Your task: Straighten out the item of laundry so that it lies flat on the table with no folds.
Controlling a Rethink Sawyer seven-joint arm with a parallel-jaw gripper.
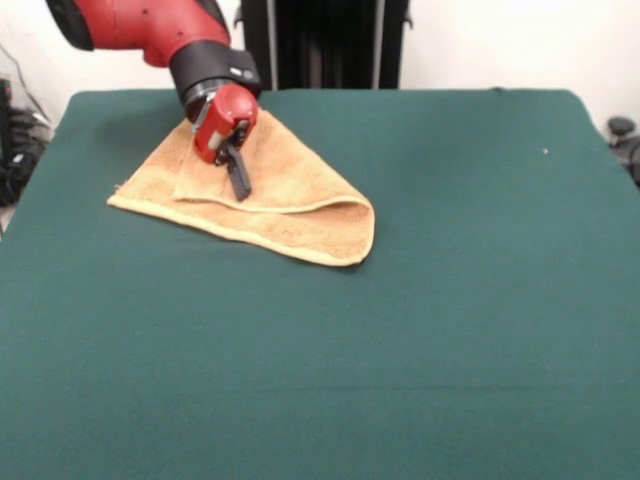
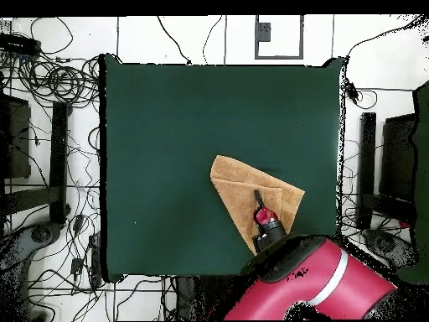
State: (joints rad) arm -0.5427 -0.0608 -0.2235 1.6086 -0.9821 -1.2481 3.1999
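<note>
Lying folded on the green bench, the orange-tan towel is sitting toward the 11 o'clock part of the front view, its upper layer doubled over the lower one and its rounded fold pointing toward 4 o'clock. The red arm is reaching down from 11 o'clock. The hand is touching the upper layer; it is closed.

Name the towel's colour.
Orange-tan, plain where visible; the towel shows best in the front view.
</note>
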